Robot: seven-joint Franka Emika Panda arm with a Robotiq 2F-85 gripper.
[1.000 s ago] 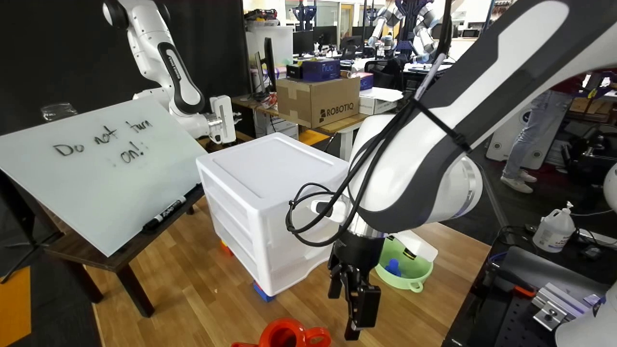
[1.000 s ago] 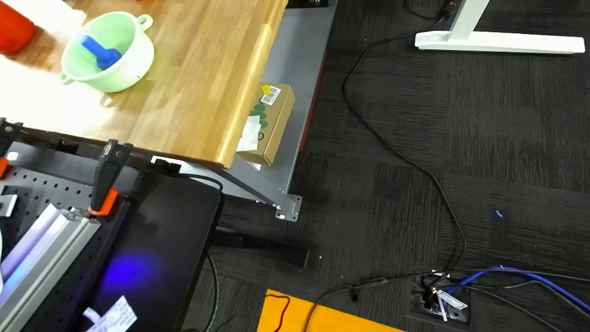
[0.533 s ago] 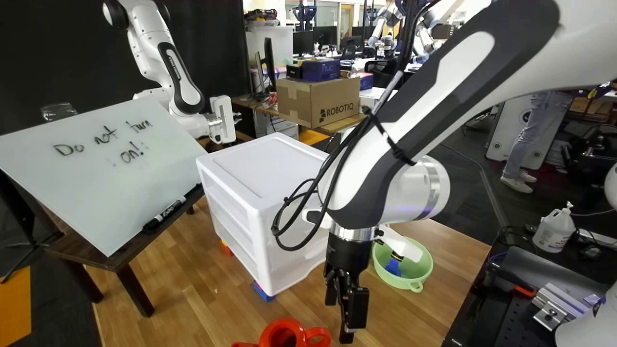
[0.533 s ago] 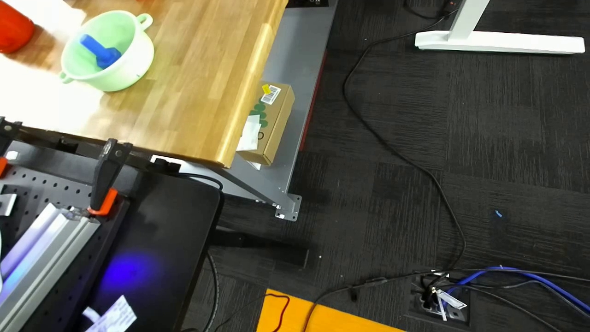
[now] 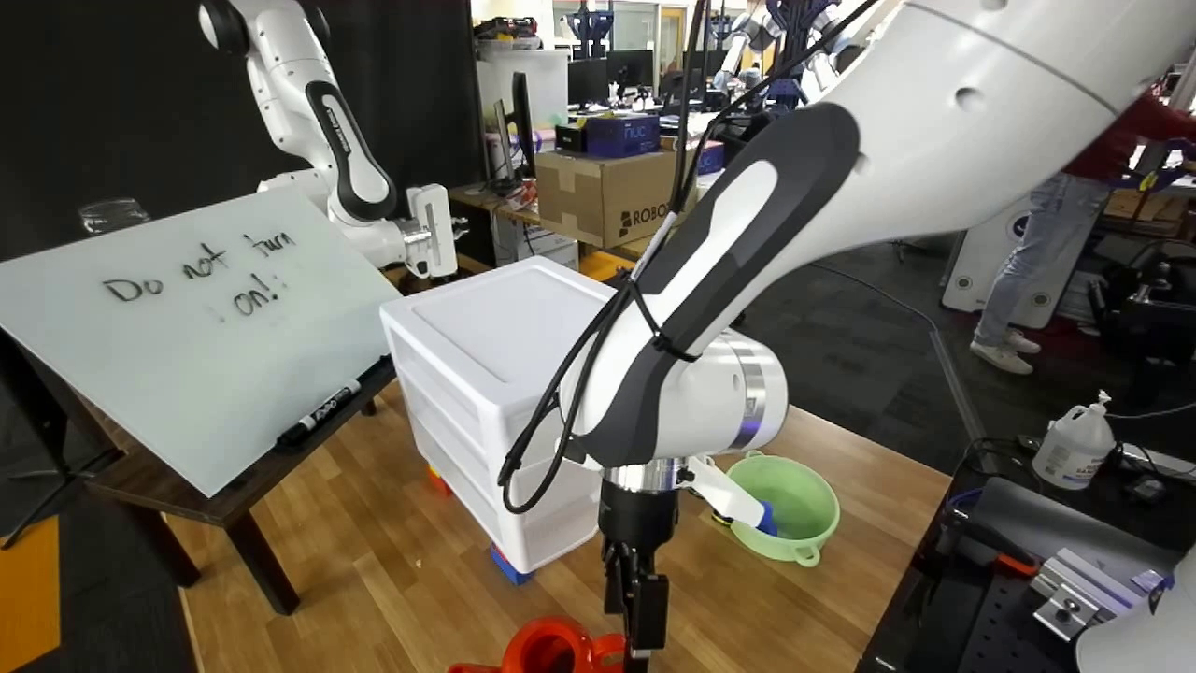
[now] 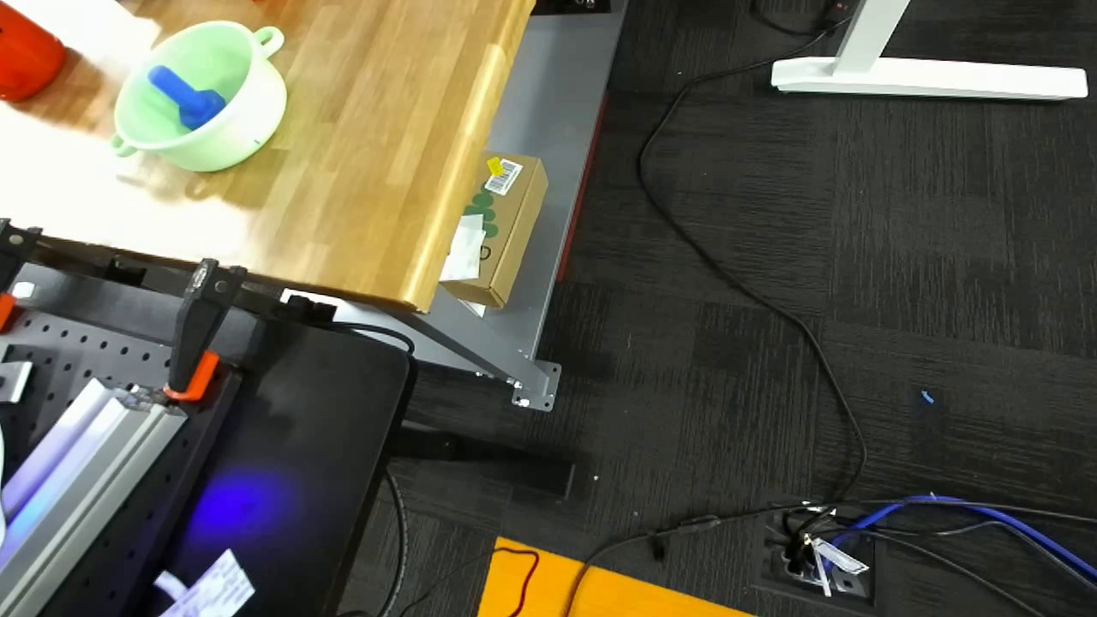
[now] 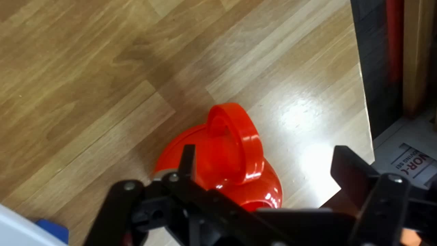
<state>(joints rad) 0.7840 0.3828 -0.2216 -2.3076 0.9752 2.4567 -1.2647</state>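
Likely at the reach stage, the gripper [image 7: 265,152] hangs near the cup [image 7: 222,159], spread and empty; grasping would require meeting its handle [image 7: 252,148].

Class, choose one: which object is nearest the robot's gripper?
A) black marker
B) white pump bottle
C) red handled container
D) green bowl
C, because the wrist view shows part of the red handled container framed between the jaws of the open gripper.

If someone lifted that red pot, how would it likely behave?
The red pot is probably stiff: its handle stands arched without sagging. It could be slippery, being glossy. With the handle on one side, lifting there might tilt it.
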